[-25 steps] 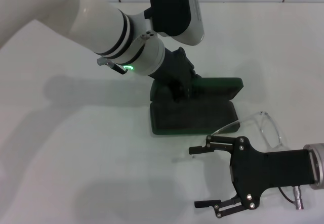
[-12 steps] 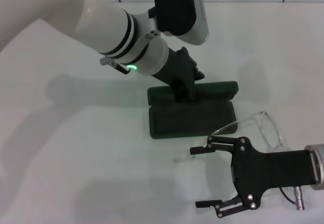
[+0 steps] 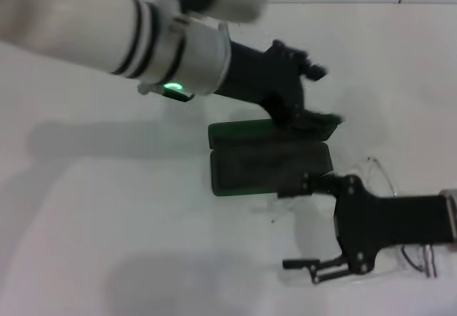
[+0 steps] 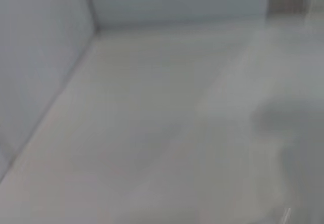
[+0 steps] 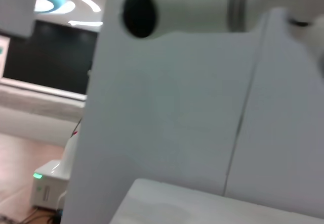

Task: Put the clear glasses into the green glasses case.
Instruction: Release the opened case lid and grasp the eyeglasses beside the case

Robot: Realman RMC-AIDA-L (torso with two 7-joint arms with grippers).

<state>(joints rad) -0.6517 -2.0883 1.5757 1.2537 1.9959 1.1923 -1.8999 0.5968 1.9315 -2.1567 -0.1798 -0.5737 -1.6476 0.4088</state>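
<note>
Swung rightward since before: left gripper (image 3: 314, 95) above green glasses case's (image 3: 243, 170) right end, fingers opening. Right gripper (image 3: 303, 227) spread wide beside case's near-right corner, clear glasses (image 3: 378, 177) behind.

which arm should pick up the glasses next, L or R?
Right, probably. The right gripper is open above the table, right beside the clear glasses. The left gripper is over the far edge of the open green glasses case, farther from them.
</note>
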